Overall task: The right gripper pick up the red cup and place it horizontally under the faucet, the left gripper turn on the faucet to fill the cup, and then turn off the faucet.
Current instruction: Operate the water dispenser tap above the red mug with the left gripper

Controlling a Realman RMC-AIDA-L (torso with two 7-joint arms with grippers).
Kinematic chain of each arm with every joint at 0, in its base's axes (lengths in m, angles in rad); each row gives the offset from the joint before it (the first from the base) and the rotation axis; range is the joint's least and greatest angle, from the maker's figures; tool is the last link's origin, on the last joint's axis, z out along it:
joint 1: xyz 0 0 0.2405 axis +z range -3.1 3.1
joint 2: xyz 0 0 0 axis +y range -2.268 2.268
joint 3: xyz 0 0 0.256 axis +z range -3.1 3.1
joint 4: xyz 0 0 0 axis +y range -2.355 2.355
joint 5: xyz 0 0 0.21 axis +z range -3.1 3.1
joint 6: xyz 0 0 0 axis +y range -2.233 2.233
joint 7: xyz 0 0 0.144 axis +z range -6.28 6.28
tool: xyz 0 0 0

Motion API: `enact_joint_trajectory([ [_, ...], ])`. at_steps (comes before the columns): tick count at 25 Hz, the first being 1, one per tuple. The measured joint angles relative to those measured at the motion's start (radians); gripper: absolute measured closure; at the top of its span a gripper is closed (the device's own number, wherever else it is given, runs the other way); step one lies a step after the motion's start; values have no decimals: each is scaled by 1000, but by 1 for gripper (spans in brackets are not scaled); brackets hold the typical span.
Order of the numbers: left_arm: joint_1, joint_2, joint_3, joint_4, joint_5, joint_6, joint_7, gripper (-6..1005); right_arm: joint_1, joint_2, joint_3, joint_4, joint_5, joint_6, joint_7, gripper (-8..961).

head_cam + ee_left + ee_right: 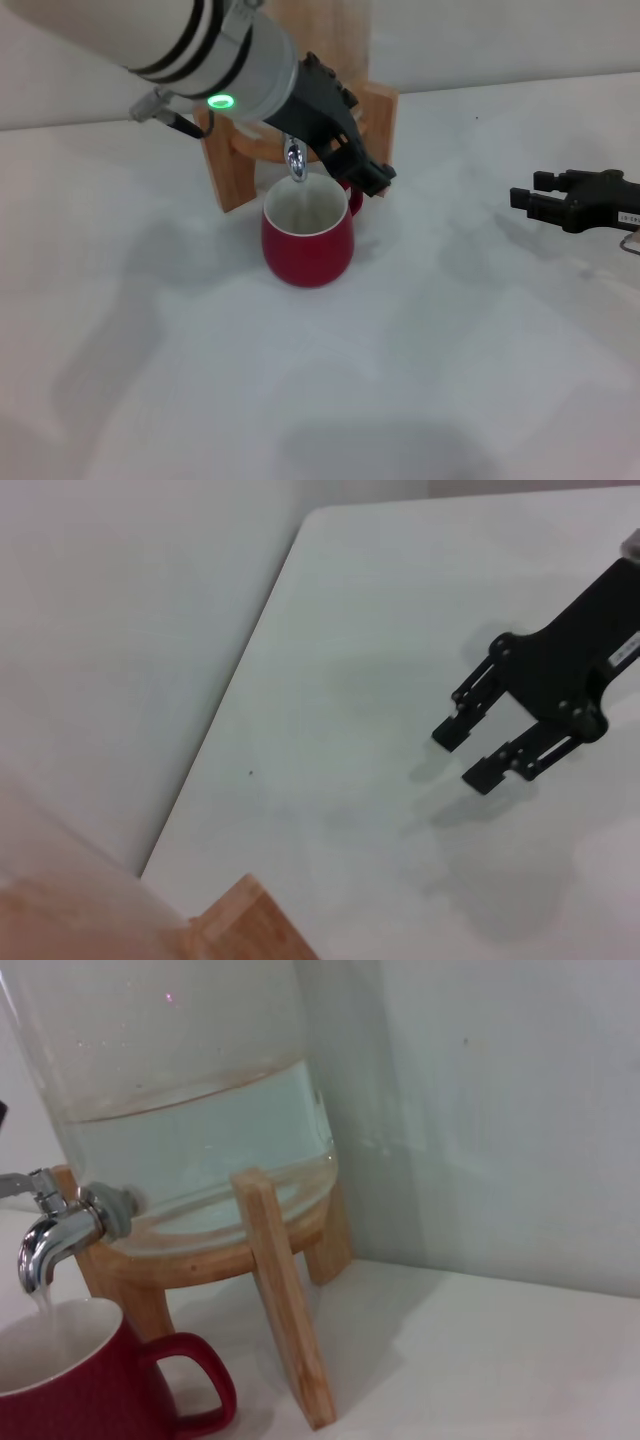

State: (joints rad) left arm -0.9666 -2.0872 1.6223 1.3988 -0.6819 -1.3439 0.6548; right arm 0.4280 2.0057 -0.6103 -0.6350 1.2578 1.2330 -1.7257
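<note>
A: Red cup [307,240] stands upright on the tabletop [420,380], directly below the faucet [295,160]. A thin stream seems to run from the spout into it.

B: Left gripper [352,150]?

A: At the faucet, above and behind the cup. Whether its fingers are apart or clamped on the lever can't be told; the arm blocks it in the head view.

B: Right gripper [528,201]?

A: Off to the right, well apart from the cup, fingers spread, holding nothing. It shows in the left wrist view too.

B: Risks?

A: Overflow if the faucet is shut late. Fill level is hard to read; the right wrist view cuts off most of the cup. Also, the left gripper hangs close over the rim, so a sloppy lever turn could knock the cup.

B: Anything else hidden?

A: The lever itself. The dispenser jar [190,1110] on its wooden stand [285,1300] looks roughly half full.
</note>
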Motion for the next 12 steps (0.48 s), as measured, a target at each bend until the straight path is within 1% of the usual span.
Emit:
enact_joint_trajectory([
  [2, 31, 0, 10, 53, -1, -9, -17, 124, -2, -1, 1, 0, 0, -1, 0, 471],
  [9, 184, 2, 9, 257, -29, -48, -89, 124, -6, -1, 9, 0, 0, -3, 0, 471],
  [12, 227, 3, -5, 305, -57, -81, -125, 124, -4, -1, 9, -1, 0, -3, 0, 471],
])
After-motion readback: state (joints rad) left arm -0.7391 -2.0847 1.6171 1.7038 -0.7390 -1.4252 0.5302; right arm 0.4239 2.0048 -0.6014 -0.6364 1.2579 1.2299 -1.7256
